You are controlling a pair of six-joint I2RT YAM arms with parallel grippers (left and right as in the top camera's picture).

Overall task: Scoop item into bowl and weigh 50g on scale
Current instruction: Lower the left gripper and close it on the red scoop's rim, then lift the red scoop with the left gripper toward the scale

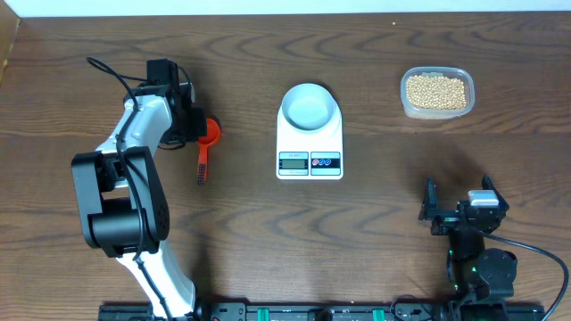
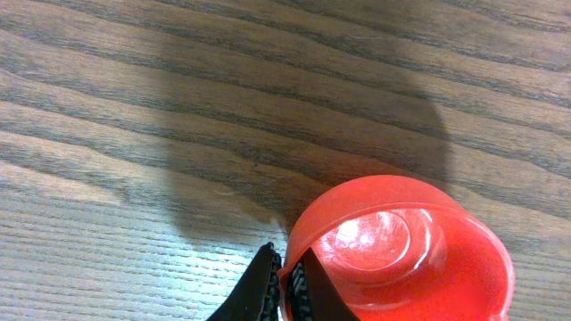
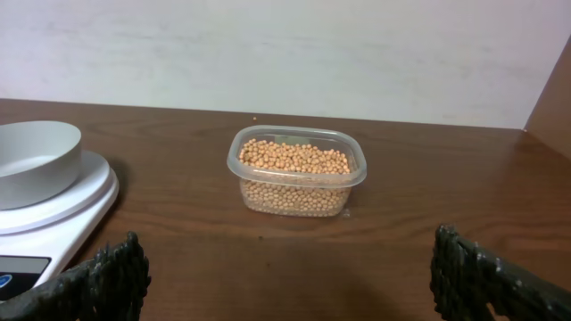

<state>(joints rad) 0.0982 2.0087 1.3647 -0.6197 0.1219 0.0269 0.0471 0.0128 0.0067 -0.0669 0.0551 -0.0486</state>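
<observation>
Your left hand (image 2: pixel 287 278) is closed. Its fingers (image 2: pixel 259 290) pinch the rim of the red scoop (image 2: pixel 401 250), one outside the cup and one inside. Your right hand (image 3: pixel 294 285) is spread wide and holds nothing, well above the counter (image 3: pixel 428 232). Straight ahead of it, between the fingers, sits the tub (image 3: pixel 299 198) of beans (image 3: pixel 294 159). Ahead and to its left, the bowl (image 3: pixel 36 160) rests on the scale (image 3: pixel 62 214).
</observation>
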